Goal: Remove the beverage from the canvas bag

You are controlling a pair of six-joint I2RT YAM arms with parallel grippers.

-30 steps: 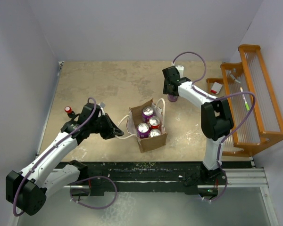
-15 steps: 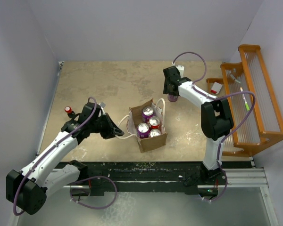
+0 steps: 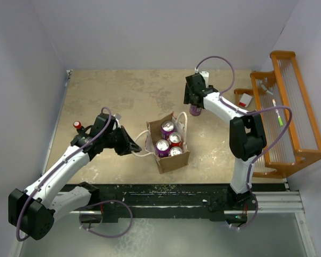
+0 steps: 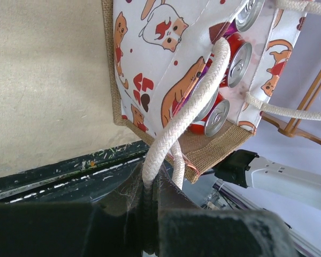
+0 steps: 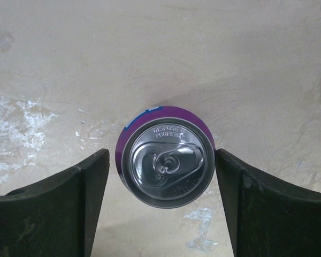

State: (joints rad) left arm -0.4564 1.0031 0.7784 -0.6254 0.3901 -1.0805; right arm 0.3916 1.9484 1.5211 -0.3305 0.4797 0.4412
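Left wrist and top external both show fingers pinching canvas bag's rope handle.

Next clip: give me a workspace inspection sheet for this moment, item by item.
Surface: tan table, mottled with pale scuffs.
Job's things: canvas bag upright, four cans inside; one purple can stands outside it on the table.
Clutter: small red-capped item near the table's left edge.
Claws: left claw shut on the bag's rope handle; right claw open, straddling the purple can.
Cables: purple cables looped along both arms.
Surroundings: wooden rack at right holding small items; pale walls.
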